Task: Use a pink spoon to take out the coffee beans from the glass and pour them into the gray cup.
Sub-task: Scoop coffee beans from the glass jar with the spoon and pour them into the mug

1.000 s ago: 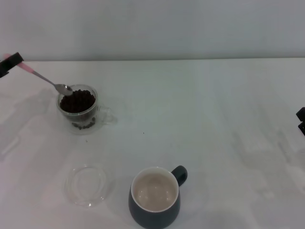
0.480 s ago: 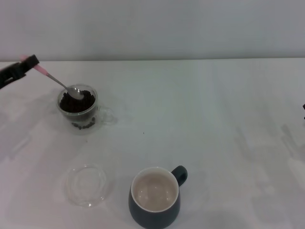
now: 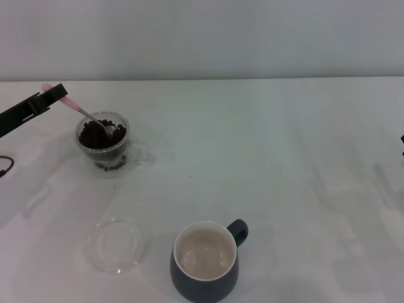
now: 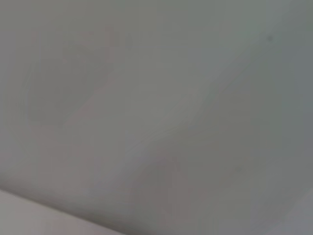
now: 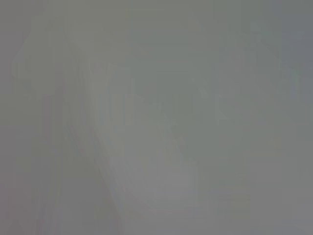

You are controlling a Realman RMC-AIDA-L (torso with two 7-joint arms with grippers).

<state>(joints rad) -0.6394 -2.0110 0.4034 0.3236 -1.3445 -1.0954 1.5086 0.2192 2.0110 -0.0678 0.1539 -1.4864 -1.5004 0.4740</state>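
Nearest, at the front of the white bench, stands the gray cup, upright, its cream inside showing no beans and its loop handle turned toward the right. Just to its left lies a flat clear saucer, apart from the cup. Farther back on the left stands the glass, upright with the coffee beans inside. The pink spoon slants down into it, its metal bowl resting among the beans. The left tool reaches in from the left edge and is clenched on the pink handle's end. Only a dark sliver of the right tool shows at the far right edge; whether it is released or clenched I cannot tell.
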